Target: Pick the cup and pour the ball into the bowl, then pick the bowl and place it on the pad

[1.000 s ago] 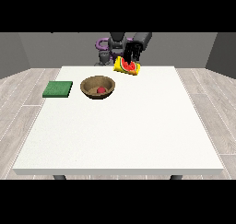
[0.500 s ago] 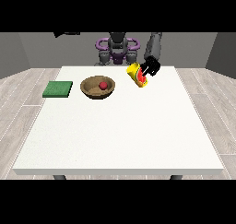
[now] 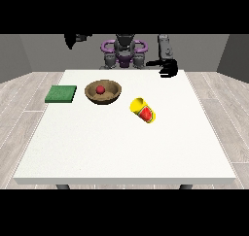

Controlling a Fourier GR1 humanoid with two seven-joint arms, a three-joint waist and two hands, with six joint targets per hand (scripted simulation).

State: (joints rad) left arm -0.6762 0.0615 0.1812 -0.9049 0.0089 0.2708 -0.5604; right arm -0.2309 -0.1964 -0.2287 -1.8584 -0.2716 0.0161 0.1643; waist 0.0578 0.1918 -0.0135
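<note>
Your left edge first: a flat green square pad (image 3: 61, 93) lies on the white counter (image 3: 126, 147), matte, thin.

Just right of it, apart from it, sits the bowl (image 3: 102, 92): round, brown, wood-like, shallow. The red ball (image 3: 100, 89) rests inside it, small and smooth.

Upper left, above the counter's far edge, the hand at the view's left (image 3: 73, 38) shows only as a dark shape, raised. You cannot tell how its fingers lie.

Centre-right: the cup (image 3: 143, 110) lies tipped on its side on the counter, free of both hands. It is a yellow cylinder with a red patch on its wall, its open mouth turned towards the bowl, up and to the left. It lies near the bowl without touching it.

Far right, at the counter's back edge: the hand at the view's right (image 3: 167, 67), black, hangs low over the surface. It is well apart from the cup, up and to its right. Its fingers point left, fairly straight, released, holding nothing.
</note>
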